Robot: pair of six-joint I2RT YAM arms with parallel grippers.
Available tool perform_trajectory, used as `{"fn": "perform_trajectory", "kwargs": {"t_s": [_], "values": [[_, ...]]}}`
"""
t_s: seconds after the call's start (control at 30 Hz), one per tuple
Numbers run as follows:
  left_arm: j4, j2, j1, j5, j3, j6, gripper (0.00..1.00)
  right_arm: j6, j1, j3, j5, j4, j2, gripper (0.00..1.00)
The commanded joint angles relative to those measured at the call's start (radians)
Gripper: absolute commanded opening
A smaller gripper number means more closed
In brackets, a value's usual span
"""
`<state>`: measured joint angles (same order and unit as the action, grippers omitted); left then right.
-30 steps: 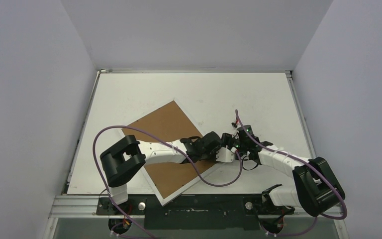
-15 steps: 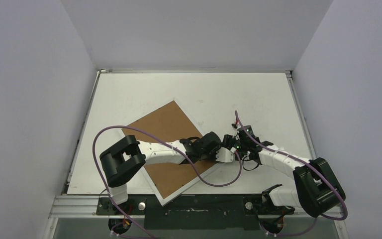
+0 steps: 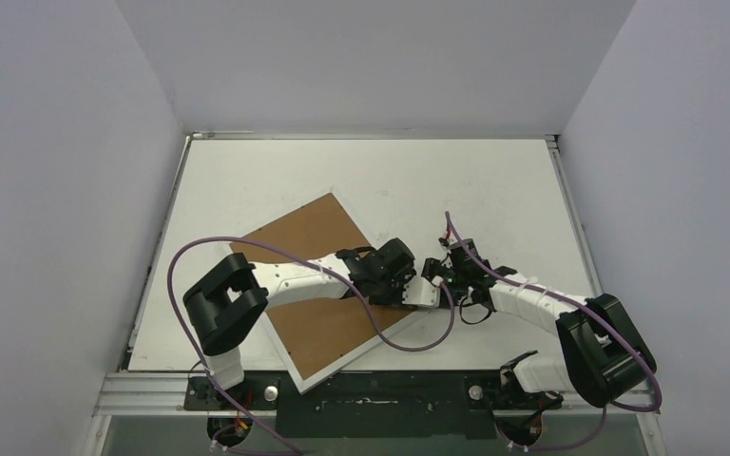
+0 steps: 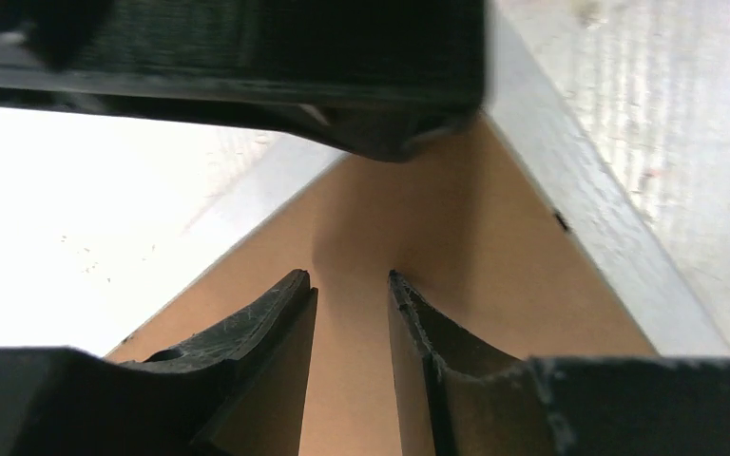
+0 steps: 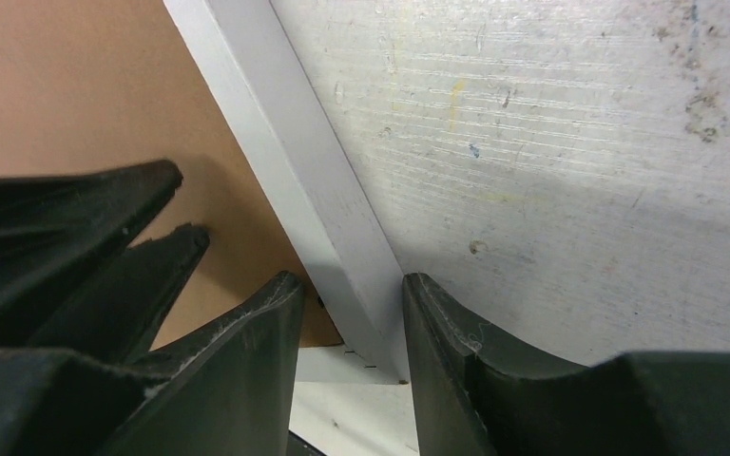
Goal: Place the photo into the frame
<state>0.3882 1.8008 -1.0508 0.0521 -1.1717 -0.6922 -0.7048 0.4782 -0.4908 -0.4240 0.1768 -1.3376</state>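
The frame (image 3: 309, 237) is laid face down and askew on the table (image 3: 475, 180), brown backing (image 4: 494, 247) up. Over its right corner the left gripper (image 4: 350, 280) is held slightly spread, with nothing pinched. The right gripper (image 5: 347, 280) is set astride the white edge (image 5: 276, 142) — whether it is clamped cannot be told.

The frame (image 3: 314, 237) lies board-up, its face hidden (the right corner too, beneath both arms' jaws).

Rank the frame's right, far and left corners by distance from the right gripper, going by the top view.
1. Frame's right corner, at the right gripper.
2. Far corner, farther back and leftward.
3. Left corner, far left.
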Motion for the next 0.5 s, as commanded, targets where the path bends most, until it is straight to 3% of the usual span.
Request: {"fn": "perform_trajectory", "kwargs": {"t_s": [0.0,0.2,0.47], "values": [[0.156,-0.007,-0.032,0.141,0.059,-0.002,0.34,0.017,0.029,0.101,0.109,0.341,-0.086,0.39],[0.21,0.012,0.007,0.249,-0.014,0.003,0.34,0.001,0.029,0.118,0.103,0.333,-0.063,0.39],[0.161,0.048,-0.037,0.223,0.055,-0.051,0.35,0.001,0.027,0.116,0.081,0.327,-0.053,0.39]]}}
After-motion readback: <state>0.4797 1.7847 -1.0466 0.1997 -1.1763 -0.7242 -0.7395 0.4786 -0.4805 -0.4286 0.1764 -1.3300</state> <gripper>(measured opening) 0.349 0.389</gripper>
